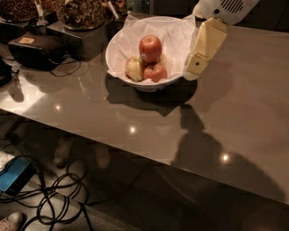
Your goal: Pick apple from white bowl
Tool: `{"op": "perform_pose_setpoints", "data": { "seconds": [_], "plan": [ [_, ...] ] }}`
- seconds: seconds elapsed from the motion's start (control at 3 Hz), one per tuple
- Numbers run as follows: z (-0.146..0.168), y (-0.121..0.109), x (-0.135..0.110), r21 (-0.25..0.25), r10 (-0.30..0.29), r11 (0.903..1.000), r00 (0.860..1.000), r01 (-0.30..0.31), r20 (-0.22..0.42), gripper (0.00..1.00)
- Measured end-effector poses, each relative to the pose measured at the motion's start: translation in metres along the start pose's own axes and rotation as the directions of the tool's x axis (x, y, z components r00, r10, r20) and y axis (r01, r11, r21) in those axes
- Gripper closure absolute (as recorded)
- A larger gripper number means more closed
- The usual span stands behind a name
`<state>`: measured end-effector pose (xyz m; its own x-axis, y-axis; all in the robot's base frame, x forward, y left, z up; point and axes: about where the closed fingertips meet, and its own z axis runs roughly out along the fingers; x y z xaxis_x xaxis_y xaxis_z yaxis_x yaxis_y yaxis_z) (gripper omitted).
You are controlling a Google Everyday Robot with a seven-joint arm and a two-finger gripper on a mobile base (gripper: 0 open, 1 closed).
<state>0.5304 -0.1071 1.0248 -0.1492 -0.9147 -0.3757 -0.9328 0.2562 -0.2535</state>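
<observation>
A: Gripper?
B: Gripper (195, 67) hangs at the white bowl's (144, 85) 3 o'clock rim, cream slab angled down, tip touching or just over the edge.
A: Spread or closed?
B: Spread wide. Nothing seen in its hold.
A: Apple?
B: Apple (150, 48) sits mid-bowl on crinkled paper (176, 38), topmost, sticker facing the camera, apart from the gripper. Yellow-green apple (134, 67) at its 8 o'clock, smaller red apple (156, 72) at 6, both touching it.
A: Around?
B: Grey countertop (253, 90); nut container (83, 13) at the bowl's 10 o'clock.
</observation>
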Motion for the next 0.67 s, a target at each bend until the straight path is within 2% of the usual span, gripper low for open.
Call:
{"op": "perform_pose_setpoints", "data": {
  "seconds": [0.33, 0.67],
  "plan": [
    [0.018, -0.018, -0.017, -0.015, 0.055, 0.9984, 0.998, -0.055, 0.022, 0.00],
    [0.038, -0.043, -0.040, -0.029, 0.118, 0.9927, 0.992, -0.117, 0.035, 0.00]
  ]
}}
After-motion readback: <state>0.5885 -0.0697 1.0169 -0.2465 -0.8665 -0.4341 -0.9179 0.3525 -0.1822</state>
